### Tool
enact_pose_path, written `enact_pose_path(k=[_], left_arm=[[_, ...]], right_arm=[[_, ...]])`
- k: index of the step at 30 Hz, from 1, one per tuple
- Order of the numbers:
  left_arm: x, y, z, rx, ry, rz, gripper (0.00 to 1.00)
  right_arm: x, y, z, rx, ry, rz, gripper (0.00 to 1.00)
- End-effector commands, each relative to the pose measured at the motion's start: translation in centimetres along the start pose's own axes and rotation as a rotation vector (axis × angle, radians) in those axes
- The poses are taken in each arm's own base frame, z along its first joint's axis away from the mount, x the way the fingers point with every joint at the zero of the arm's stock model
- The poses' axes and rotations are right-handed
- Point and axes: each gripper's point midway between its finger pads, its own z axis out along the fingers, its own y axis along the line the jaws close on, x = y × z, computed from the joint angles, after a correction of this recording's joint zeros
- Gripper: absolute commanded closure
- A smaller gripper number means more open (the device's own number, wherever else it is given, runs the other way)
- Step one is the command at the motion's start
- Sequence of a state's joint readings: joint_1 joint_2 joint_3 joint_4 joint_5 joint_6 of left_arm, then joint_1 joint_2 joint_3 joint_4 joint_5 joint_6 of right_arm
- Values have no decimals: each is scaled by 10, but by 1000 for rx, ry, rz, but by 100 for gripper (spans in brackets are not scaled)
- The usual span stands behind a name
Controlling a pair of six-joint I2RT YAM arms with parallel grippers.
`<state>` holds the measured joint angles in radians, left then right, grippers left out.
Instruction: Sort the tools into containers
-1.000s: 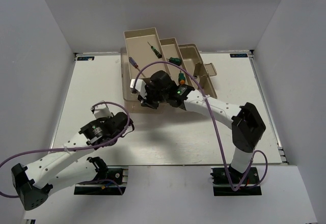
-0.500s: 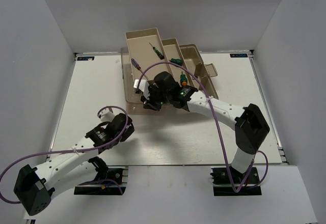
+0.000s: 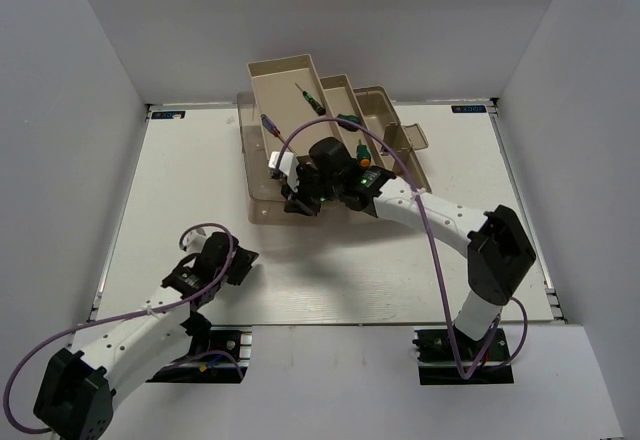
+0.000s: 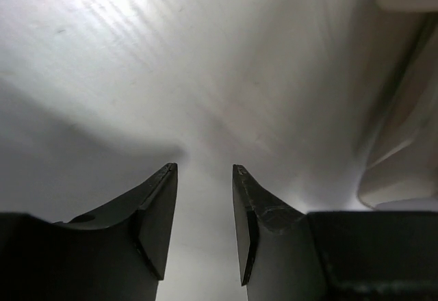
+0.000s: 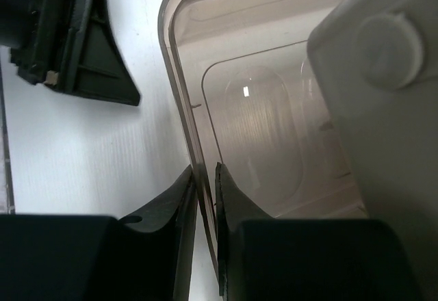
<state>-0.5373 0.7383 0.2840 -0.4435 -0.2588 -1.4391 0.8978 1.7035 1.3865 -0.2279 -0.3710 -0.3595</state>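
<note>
The beige toolbox (image 3: 285,78) stands open at the back. A thin black-green screwdriver (image 3: 305,97) lies in its top tray. A blue-red screwdriver (image 3: 270,125) lies in the left part. Two stubby green screwdrivers (image 3: 347,120) (image 3: 360,150) lie in the stepped trays. The wrenches are hidden. My right gripper (image 3: 296,200) (image 5: 205,185) is shut on the rim of the translucent brown lid (image 5: 260,123) (image 3: 262,192). My left gripper (image 3: 243,260) (image 4: 204,178) is open and empty, low over the bare table.
The white camera mount sits on my right wrist. In the left wrist view a beige toolbox part (image 4: 410,144) fills the right edge. White walls close in the table on the left, right and back.
My left arm has moved down toward the table. My right gripper has barely moved, still holding the lid rim.
</note>
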Motion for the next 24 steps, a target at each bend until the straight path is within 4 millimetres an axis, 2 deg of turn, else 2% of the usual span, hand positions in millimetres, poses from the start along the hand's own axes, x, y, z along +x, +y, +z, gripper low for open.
enact_pose_path(k=[1,4,6,7,9,15,17,18,20,24], left_arm=[[0,-30,5,100,39,-67,52],[-1,-49,12,154,72,-72,51],[-2,-53,21,140,87,-45,51],[-7,-64,22,159,91,-54,51],[-7,-62,30,128,116,-36,51],[-35,-85,46,194,117,-89,48],[-39,-91,50,207,133,-75,47],[-41,-102,50,227,156,-69,47],[-47,-105,59,225,169,-68,46],[-49,-130,64,302,238,-39,42]], right_arm=[[-75,8,-39,-2,-228,1,100],[-74,11,-42,-21,-232,7,100],[-76,14,-45,-37,-242,1,100],[-73,17,-45,-47,-236,4,100],[-70,20,-46,-57,-231,5,100],[-70,31,-49,-107,-235,10,100],[-68,32,-48,-118,-228,17,100],[-67,35,-49,-132,-227,18,100],[-65,37,-49,-144,-220,21,100],[-63,42,-48,-173,-208,20,100]])
